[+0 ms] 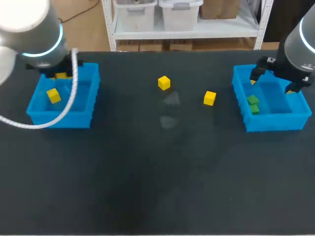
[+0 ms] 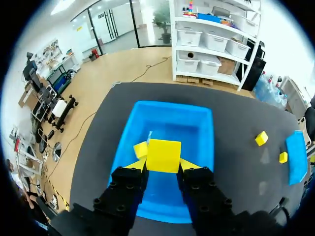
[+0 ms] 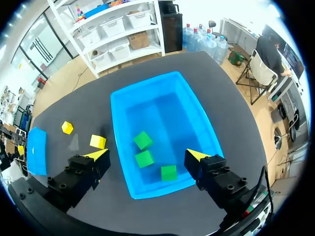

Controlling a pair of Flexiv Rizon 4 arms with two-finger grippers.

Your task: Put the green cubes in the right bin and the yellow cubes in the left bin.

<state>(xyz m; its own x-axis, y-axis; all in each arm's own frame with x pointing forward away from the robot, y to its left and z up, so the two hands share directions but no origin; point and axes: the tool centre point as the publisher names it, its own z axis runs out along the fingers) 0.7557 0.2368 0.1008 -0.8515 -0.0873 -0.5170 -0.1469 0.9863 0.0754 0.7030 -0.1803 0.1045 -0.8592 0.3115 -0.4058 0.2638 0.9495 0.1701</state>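
Our left tool (image 2: 163,166) grips a yellow cube (image 2: 164,153) by opposite flat faces; we judge it light, rigid, easily held. Our right tool (image 3: 147,156) hangs released.

- In the head view, the left arm (image 1: 29,34) covers the back wall of the left bin (image 1: 83,105), and the picture's edge cuts the arm off.
- The gripped yellow cube (image 2: 163,153) in the left end effector (image 2: 163,166) hides at most a small part of a second yellow cube (image 2: 140,149).
- The right arm (image 1: 300,44) covers the far corner of the right bin (image 1: 268,123).
- From the left wrist, the right bin shows edge-on, so its contents are unseen.
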